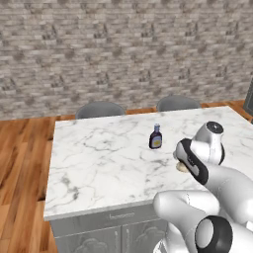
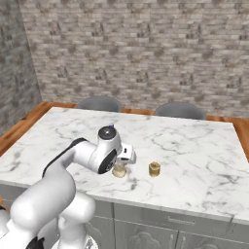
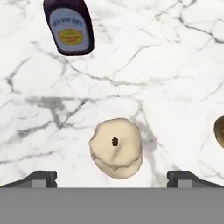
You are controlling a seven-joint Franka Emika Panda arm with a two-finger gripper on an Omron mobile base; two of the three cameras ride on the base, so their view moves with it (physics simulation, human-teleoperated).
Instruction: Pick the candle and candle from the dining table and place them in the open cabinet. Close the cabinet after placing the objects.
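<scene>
The cream candle (image 3: 115, 148) stands upright on the dining table (image 1: 99, 163), and everything else is easiest placed from it. In the hand view it is seen from above, its dark wick at the middle, with the gripper (image 3: 112, 178) hanging over it, jaws spread wide and holding nothing; the two dark fingertips (image 3: 40, 178) stand well apart on either side of the candle without touching it, and only their tops clear the bottom edge.

The tan-gold candle (image 2: 154, 168) sits near the cream one, on the marble, apart from it. In the hand view just a sliver of it shows at the right edge. In the right base view the cream candle is half hidden behind the arm's wrist, so its lower part alone can be made out; in the left base view only a small pale patch of it peeks out beside the wrist.

A dark blue bottle (image 1: 156, 137) stands upright farther back from the cream candle; its top is cut off in the hand view and its label is too small to read. Two grey chairs (image 2: 99, 103) show partly behind the table's far edge.
</scene>
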